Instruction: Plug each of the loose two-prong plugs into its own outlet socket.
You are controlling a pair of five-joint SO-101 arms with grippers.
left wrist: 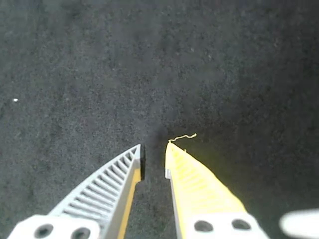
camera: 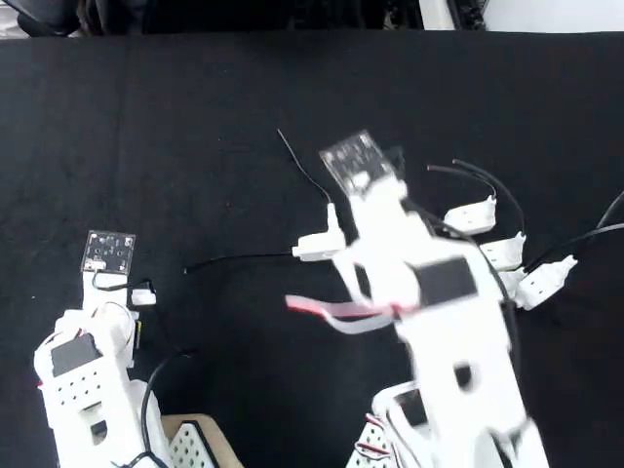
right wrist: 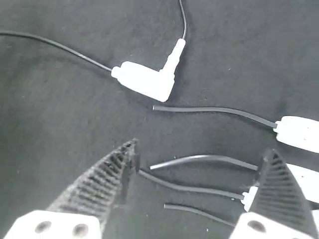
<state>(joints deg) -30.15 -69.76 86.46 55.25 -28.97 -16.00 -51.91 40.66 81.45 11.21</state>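
Several white two-prong connectors on thin black cables lie on the black cloth. An L-shaped white piece (camera: 317, 244) (right wrist: 149, 82) with a cable at each end sits left of the right arm (camera: 429, 292). Four more connectors (camera: 473, 214) (camera: 502, 252) (camera: 541, 283) cluster on the arm's right side. My right gripper (right wrist: 199, 154) hangs open above loose cable ends, a little short of the L-shaped piece, with another connector (right wrist: 299, 132) beside one finger. My left gripper (left wrist: 153, 148) is over bare cloth, its fingertips a narrow gap apart with nothing between them. The left arm (camera: 83, 361) stands at the front left.
A small white and tan block (camera: 195, 441) sits at the front edge between the arms. A red and white ribbon cable (camera: 331, 312) loops off the right arm. The table's far edge (camera: 312, 31) runs along the back.
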